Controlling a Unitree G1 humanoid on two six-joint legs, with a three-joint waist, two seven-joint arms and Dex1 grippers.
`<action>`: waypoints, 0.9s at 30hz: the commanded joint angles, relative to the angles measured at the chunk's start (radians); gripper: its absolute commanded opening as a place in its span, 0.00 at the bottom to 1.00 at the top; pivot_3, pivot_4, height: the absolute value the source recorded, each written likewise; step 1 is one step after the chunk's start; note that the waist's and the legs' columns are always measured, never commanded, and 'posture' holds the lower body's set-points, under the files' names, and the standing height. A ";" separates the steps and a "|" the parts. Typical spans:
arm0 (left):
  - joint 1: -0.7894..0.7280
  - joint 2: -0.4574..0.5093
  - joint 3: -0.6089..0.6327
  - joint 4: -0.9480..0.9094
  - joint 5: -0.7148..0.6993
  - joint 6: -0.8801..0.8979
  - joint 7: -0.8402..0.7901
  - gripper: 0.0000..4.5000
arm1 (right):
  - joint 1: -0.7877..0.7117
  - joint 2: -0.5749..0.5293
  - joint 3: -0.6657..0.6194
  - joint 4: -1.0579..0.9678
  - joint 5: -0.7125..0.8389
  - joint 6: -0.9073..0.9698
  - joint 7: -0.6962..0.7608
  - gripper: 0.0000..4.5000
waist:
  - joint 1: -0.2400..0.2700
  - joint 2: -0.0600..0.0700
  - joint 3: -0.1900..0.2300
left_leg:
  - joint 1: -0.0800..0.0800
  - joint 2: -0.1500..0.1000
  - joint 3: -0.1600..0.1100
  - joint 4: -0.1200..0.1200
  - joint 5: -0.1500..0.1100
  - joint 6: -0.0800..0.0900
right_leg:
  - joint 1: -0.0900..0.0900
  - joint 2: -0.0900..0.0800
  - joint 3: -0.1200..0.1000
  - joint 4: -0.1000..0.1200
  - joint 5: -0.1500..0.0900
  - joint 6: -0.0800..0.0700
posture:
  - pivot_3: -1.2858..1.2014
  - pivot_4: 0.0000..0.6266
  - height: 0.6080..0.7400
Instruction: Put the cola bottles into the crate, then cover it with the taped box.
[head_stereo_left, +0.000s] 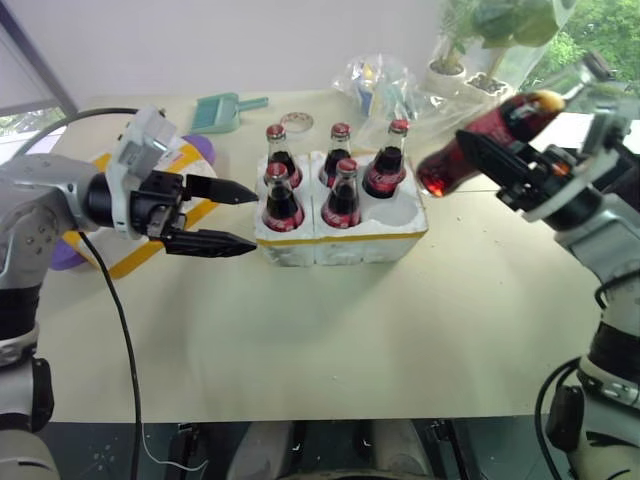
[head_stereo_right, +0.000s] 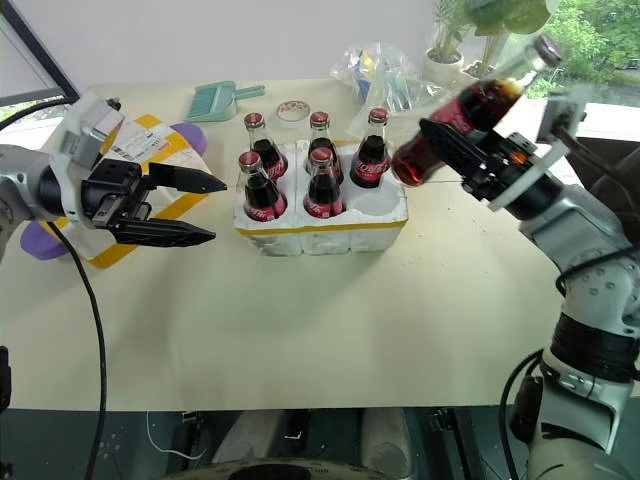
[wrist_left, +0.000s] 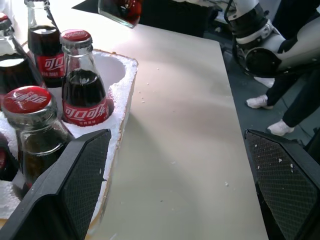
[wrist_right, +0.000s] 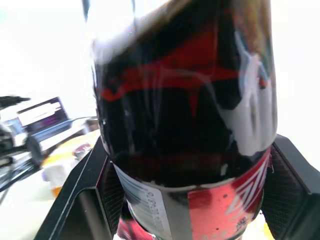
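**Operator:** Crate (head_stereo_left: 340, 240) first: it sits mid-table, yellow tape strip along its upper near edge, with five cola bottles (head_stereo_left: 283, 200) standing upright in its wells. I count three in the far row and two in the near row. The near well on my right side is bare foam.

**Second:** And the sixth bottle?

**Operator:** My right gripper (head_stereo_right: 470, 150) has its fingers pinched on the sixth bottle (head_stereo_right: 455, 125), holding it in the air just right of the crate and above it. The bottle is tilted hard, base pointing down toward the crate, cap end up and away to the right. In the right wrist view the glass and red label (wrist_right: 210, 200) sit between the two black fingers (wrist_right: 95, 200).

**Second:** Left side?

**Operator:** My left gripper (head_stereo_left: 225, 215) hangs just left of the crate, fingers spread wide, pointing at its near left corner, gripping nothing. I can't tell whether the tips touch the foam.

**Second:** The cover?

**Operator:** The taped box (head_stereo_right: 150, 150) lies on the table at the far left, behind my left gripper, yellow bands and white label up. Beyond the crate I see a teal dustpan (head_stereo_left: 225, 110), a small round dish (head_stereo_left: 297, 121), a clear plastic bag (head_stereo_left: 380, 80) and potted plants (head_stereo_left: 455, 50).
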 joint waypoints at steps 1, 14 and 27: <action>0.008 0.008 0.048 -0.033 -0.018 -0.006 0.015 1.00 | -0.044 0.009 0.092 0.032 -0.075 -0.042 0.044 0.63 | 0.002 0.000 0.000 | 0.000 0.000 0.000 0.000 0.000 0.000 | 0.000 0.000 0.000 0.000 0.000 0.000 | 0.52 0.24 1.00; 0.057 0.019 0.103 -0.075 -0.047 0.004 0.072 1.00 | -0.009 -0.020 0.365 0.153 -0.436 -0.257 0.197 0.63 | -0.003 -0.001 0.000 | -0.001 0.000 0.000 0.000 0.000 0.000 | -0.001 0.002 0.000 0.001 0.000 0.000 | 0.52 0.24 1.00; 0.234 0.077 0.232 -0.133 0.027 -0.049 0.181 1.00 | -0.020 -0.146 0.225 0.039 -0.305 -0.094 0.324 0.99 | -0.001 0.000 0.001 | -0.001 0.000 0.000 0.000 0.000 -0.001 | -0.002 0.002 0.000 0.001 0.000 0.000 | 0.52 0.24 1.00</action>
